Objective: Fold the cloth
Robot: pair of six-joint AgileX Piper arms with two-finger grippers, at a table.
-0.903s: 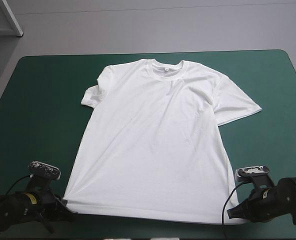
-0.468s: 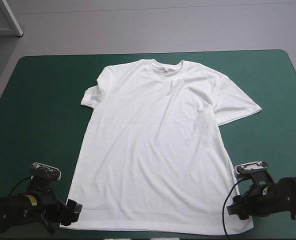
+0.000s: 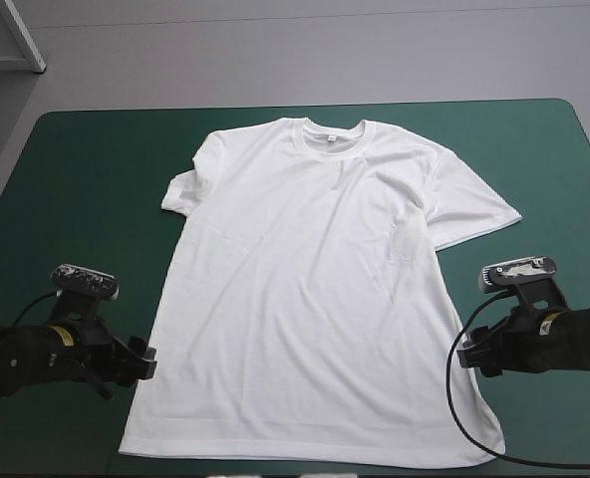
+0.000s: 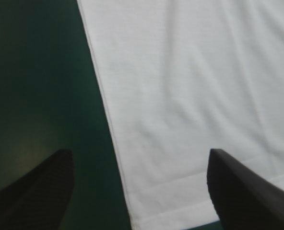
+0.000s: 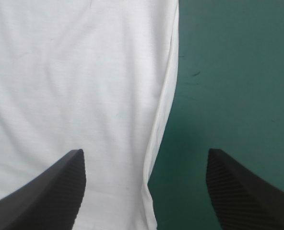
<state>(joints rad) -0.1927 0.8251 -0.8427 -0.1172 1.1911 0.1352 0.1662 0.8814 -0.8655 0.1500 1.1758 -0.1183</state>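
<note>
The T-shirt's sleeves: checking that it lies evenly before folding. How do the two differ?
The left-side sleeve is bunched and short, close to the body; the right-side sleeve lies spread flat and reaches much farther out. The left-side sleeve's edge is rumpled, the right-side sleeve's straight. Both are white and rest on the teal-green cover.

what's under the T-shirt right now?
The T-shirt lies flat on the teal-green cover, with no bulges showing. Whatever is directly beneath the fabric is hidden.
</note>
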